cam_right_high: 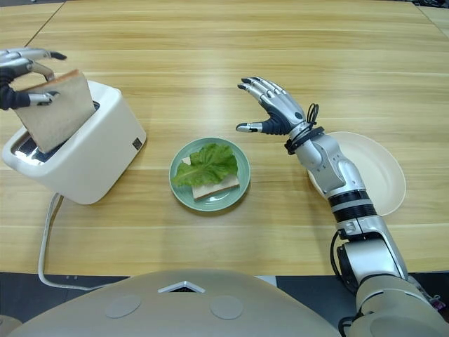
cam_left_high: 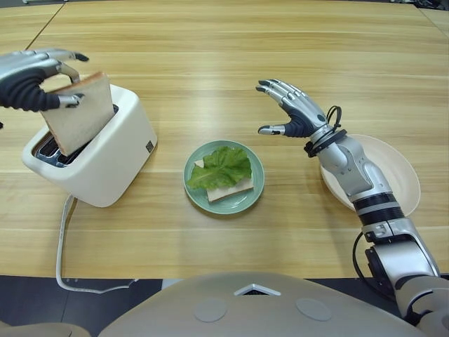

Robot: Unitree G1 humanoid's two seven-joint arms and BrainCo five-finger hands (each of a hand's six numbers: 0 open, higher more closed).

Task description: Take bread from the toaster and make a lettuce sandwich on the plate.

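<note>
One bread slice (cam_left_high: pixel 78 116) (half out of toaster (cam_left_high: pixel 109 165)) pinched in left hand (cam_left_high: pixel 29 81), right hand (cam_left_high: pixel 296 114) spread wide, lettuce (cam_left_high: pixel 223 167) on plate (cam_left_high: pixel 244 202).

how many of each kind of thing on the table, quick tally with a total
toaster: 1
lettuce: 1
bread slices: 2, one in the left hand, one under the lettuce
dishes: 2, green plate and white dish
total: 6
</note>
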